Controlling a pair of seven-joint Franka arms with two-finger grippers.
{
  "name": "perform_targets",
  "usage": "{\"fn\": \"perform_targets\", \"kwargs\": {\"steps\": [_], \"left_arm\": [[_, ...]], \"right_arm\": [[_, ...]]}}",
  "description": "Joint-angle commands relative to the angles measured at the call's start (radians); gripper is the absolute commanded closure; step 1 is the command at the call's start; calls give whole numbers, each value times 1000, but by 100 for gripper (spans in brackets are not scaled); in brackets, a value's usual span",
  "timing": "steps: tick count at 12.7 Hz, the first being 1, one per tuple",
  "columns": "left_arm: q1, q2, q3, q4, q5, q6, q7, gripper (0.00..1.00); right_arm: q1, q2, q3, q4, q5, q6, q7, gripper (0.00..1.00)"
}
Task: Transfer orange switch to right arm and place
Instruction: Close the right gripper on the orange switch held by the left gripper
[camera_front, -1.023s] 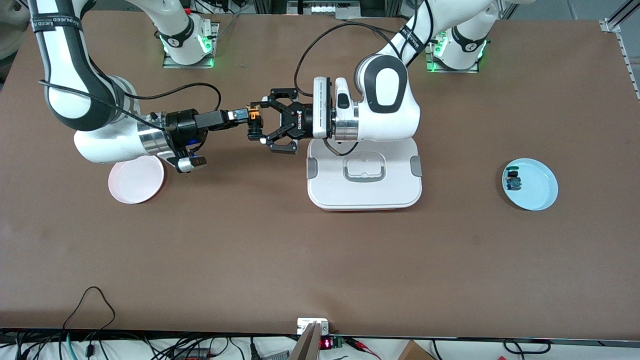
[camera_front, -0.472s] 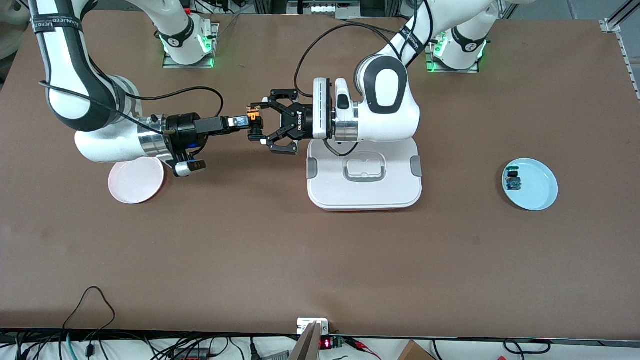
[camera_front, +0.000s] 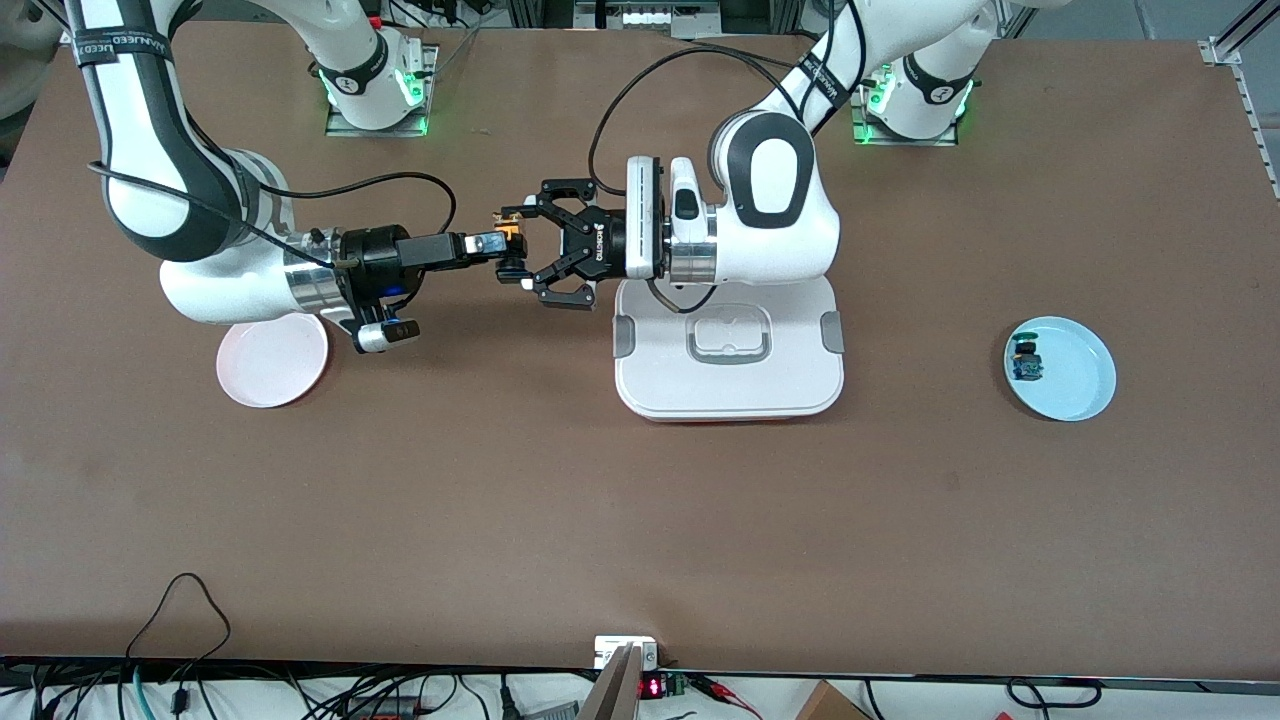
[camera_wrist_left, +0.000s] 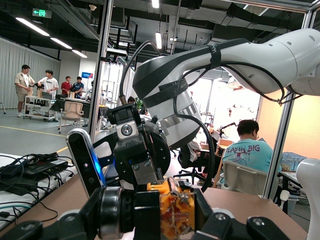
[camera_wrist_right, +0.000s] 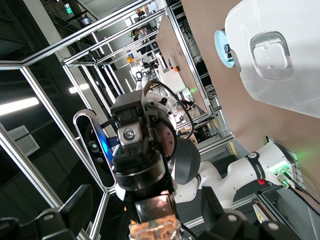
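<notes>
Front view: brown table (camera_front: 640, 520). White lidded rectangular box (camera_front: 730, 380) mid-frame, round pink plate (camera_front: 270, 365) and round pale-blue plate (camera_front: 1075, 385) at the two ends. White left arm (camera_front: 770, 200) and white right arm (camera_front: 200, 270) both lie level, wrists facing, meeting in the upper middle of the frame. Wide black left gripper (camera_front: 515, 245) pinches the tiny orange switch (camera_front: 513, 236) in mid-air over bare table. Slim black right gripper (camera_front: 492, 242) noses up to it, probably touching; can't tell if it has closed. Risk: if the left lets go before the right has a firm hold, the switch drops; a skewed push could twist it out.
</notes>
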Motion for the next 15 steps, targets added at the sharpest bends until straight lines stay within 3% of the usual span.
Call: {"fn": "perform_targets", "kwargs": {"steps": [1, 3, 8, 10, 11, 12, 13, 15], "left_arm": [[-5, 8, 1, 17, -24, 9, 0, 100], [-5, 7, 1, 17, -26, 9, -1, 100], [-5, 8, 1, 17, -27, 9, -1, 100], [-5, 7, 1, 17, -59, 8, -2, 99], [-5, 8, 1, 17, -64, 8, -4, 91], [-3, 8, 1, 17, -75, 8, -8, 66], [-2, 10, 1, 15, -75, 6, -13, 1], [3, 8, 1, 15, -73, 6, -17, 0]], "right_arm": [[5, -1, -2, -4, 19, -3, -20, 45], [2, -4, -2, -4, 19, -8, -20, 63], [5, -7, -2, -4, 17, 3, -34, 76], [5, -7, -2, -6, 17, 6, -51, 77], [5, -7, -2, -6, 17, 10, -60, 78], [5, -7, -2, -6, 17, 12, -60, 78], [5, -7, -2, -6, 17, 9, -60, 79], [5, -13, -2, -6, 17, 10, -58, 79]]}}
